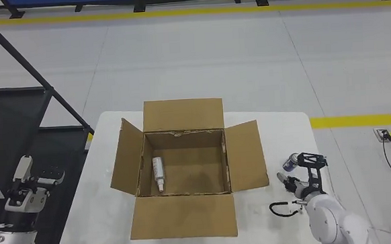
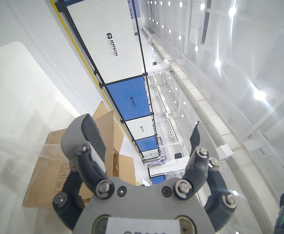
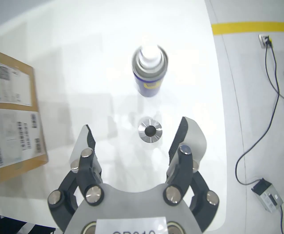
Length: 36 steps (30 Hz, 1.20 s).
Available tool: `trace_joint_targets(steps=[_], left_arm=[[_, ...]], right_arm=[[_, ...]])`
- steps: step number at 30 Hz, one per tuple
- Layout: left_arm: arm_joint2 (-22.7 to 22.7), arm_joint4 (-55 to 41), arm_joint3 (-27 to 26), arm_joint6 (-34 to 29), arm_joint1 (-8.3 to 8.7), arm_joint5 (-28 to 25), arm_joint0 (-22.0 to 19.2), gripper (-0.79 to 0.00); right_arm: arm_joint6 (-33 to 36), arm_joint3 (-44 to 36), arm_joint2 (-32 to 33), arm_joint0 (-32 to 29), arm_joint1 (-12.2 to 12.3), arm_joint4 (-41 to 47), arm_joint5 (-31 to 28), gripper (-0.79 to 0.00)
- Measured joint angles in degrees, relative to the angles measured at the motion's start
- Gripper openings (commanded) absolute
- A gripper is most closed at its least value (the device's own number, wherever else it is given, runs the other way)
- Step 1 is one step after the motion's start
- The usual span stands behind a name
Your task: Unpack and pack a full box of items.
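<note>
An open cardboard box (image 1: 188, 220) stands mid-table with its flaps folded out; a white bottle (image 1: 158, 173) lies inside near one wall. To the right of the box, a blue spray can (image 3: 150, 71) (image 1: 290, 161) stands upright. Just in front of it sits a small shiny metal piece with a dark centre (image 3: 150, 130) (image 1: 282, 178). My right gripper (image 3: 136, 127) (image 1: 295, 185) is above that piece, open, with nothing held. My left gripper (image 2: 142, 124) (image 1: 24, 174) is beyond the table's left edge, open and empty, pointing up past the box (image 2: 51, 168).
The white table (image 1: 283, 130) has bare room to the left and right of the box. A black frame (image 1: 38, 84) stands at the left. On the floor to the right lie a cable (image 3: 275, 84) and a power adapter (image 3: 267, 196).
</note>
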Motion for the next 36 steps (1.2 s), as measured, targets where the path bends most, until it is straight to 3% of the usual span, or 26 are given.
trace_joint_targets(steps=[5, 9, 11, 16, 21, 24, 36], left_arm=[[-0.5, 1.1, 1.7, -2.6, 0.34, -0.6, 0.0, 0.0], [-0.9, 2.6, 3.3, -6.2, 0.65, -3.0, 0.9, 0.0], [-1.1, 3.0, 4.0, -7.5, 0.76, -4.1, 1.3, 0.0], [-1.3, 3.3, 6.4, -10.1, 1.08, -5.9, 1.5, 0.0], [-2.3, 3.0, 8.4, -13.2, 1.62, -5.7, 0.7, 0.0], [-2.5, 2.9, 8.6, -13.8, 1.73, -5.3, 0.5, 0.0], [-2.5, 2.9, 8.6, -13.7, 1.71, -5.3, 0.5, 0.0]], right_arm=[[-0.9, -16.4, -5.0, -2.3, 0.1, -0.5, -4.9, 0.0], [3.8, -19.8, -13.9, 3.1, 0.1, -3.5, -10.2, 0.0], [7.1, -16.9, -18.1, 7.9, -0.2, -4.0, -11.4, 0.0], [14.9, -0.6, -28.5, 25.2, -2.1, -0.3, -9.9, 0.0], [17.1, 18.0, -35.6, 39.9, -4.8, 8.4, -8.2, 0.0], [17.4, 26.5, -38.6, 45.6, -6.3, 14.0, -7.3, 0.0], [17.4, 28.4, -39.1, 46.6, -6.6, 15.5, -7.0, 0.0]])
